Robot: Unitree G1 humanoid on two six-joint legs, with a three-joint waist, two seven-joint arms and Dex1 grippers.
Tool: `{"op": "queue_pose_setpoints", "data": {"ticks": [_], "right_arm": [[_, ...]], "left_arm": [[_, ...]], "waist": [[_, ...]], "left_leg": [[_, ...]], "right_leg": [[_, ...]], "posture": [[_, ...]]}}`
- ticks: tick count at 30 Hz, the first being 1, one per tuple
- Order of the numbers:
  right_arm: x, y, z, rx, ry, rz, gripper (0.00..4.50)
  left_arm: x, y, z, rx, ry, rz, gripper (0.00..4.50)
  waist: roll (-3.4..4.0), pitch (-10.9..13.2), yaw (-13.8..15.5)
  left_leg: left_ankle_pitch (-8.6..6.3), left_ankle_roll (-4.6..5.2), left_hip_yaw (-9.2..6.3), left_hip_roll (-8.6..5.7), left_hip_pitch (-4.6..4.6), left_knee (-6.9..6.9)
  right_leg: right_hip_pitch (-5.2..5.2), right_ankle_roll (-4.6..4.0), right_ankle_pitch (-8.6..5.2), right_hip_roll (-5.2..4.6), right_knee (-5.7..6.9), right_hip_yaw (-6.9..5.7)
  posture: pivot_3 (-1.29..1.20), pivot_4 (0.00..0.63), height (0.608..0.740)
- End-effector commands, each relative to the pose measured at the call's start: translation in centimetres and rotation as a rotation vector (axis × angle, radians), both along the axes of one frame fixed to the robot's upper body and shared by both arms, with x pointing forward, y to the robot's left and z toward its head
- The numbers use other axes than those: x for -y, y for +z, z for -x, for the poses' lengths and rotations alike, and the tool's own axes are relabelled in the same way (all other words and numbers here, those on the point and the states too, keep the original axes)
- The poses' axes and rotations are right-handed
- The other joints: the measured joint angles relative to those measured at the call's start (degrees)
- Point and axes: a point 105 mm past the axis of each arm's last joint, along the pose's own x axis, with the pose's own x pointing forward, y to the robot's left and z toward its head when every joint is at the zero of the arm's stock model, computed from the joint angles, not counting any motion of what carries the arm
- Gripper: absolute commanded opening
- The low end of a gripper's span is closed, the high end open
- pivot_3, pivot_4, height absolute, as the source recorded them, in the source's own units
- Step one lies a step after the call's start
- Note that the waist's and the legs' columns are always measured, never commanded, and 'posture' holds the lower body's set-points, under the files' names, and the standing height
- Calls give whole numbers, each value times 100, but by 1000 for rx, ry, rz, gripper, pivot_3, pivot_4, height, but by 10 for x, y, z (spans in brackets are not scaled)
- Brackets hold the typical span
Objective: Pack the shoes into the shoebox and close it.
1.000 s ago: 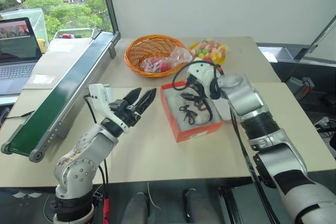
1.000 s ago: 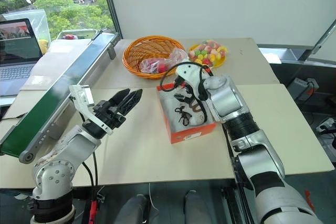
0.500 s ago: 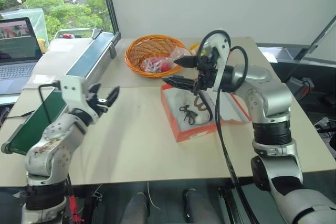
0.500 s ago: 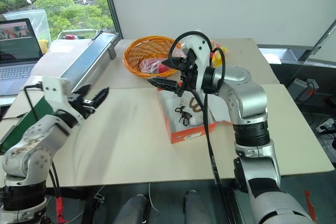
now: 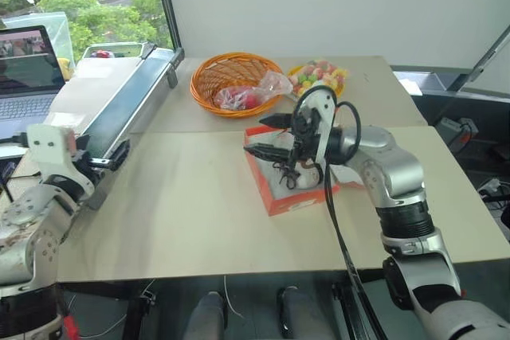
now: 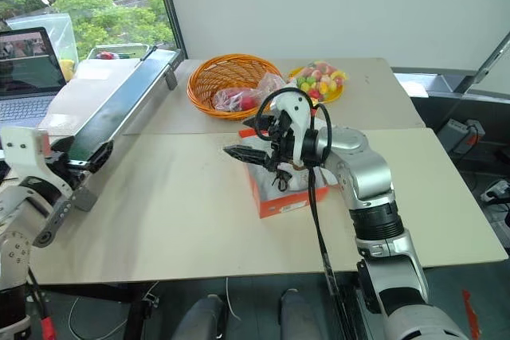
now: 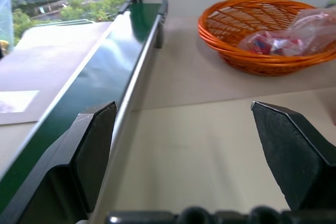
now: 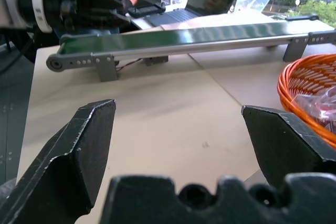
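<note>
Grippers both gape empty: left gripper [image 6: 102, 154] has swung out to the conveyor [image 5: 119, 105]; right gripper [image 5: 264, 136] hovers over the orange-red shoebox [image 5: 275, 199], whitish shoes [image 5: 285, 177] inside.

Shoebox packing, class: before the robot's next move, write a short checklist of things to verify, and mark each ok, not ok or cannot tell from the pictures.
1. Small whitish shoes with thin black laces lie inside the orange-red cardboard shoebox: ok for what shows; whether both are in, cannot tell.
2. Shoebox closed: not ok; it stands open, white inside showing.
3. Attached flap lid reachable: cannot tell; the right arm covers that side.
4. Right gripper free to work: ok; jaws open, nothing between them, level above the box.
5. Left gripper clear of the box: ok; jaws open, empty, off beside the green conveyor belt.
6. Round orange wicker basket clear of the box: ok; it sits behind it.
</note>
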Motion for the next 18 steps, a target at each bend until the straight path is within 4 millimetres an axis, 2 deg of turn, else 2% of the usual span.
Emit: {"op": "queue_pose_setpoints", "data": {"ticks": [1, 5, 10, 18], "right_arm": [[-4, 9, 0, 59, -14, -25, 4500], [-15, 9, 6, 24, 38, -58, 4500], [-25, 8, 4, 42, 36, -79, 4500], [-23, 6, -11, 59, -106, -120, 4500]], "left_arm": [[-11, 15, 6, 47, 16, -22, 4386], [-5, 9, 4, 36, -23, -19, 4386], [4, 5, -2, 30, -46, -24, 4386], [5, 5, -11, 17, -34, -126, 4386]], "waist": [[0, 0, 0], [0, 0, 0], [0, 0, 0], [0, 0, 0]], "left_leg": [[0, 0, 0, 0, 0, 0], [0, 0, 0, 2, -1, 0], [0, 0, 0, 2, 1, 0], [0, -1, 0, 3, 0, 0]], "right_leg": [[-1, 0, 0, 1, 0, 0], [0, 0, 0, 1, -1, -1], [0, -1, 1, 1, 1, -1], [-2, -4, 3, 1, 3, -1]], "posture": [[0, 150, 740], [0, 150, 740], [0, 150, 740], [0, 150, 740]]}}
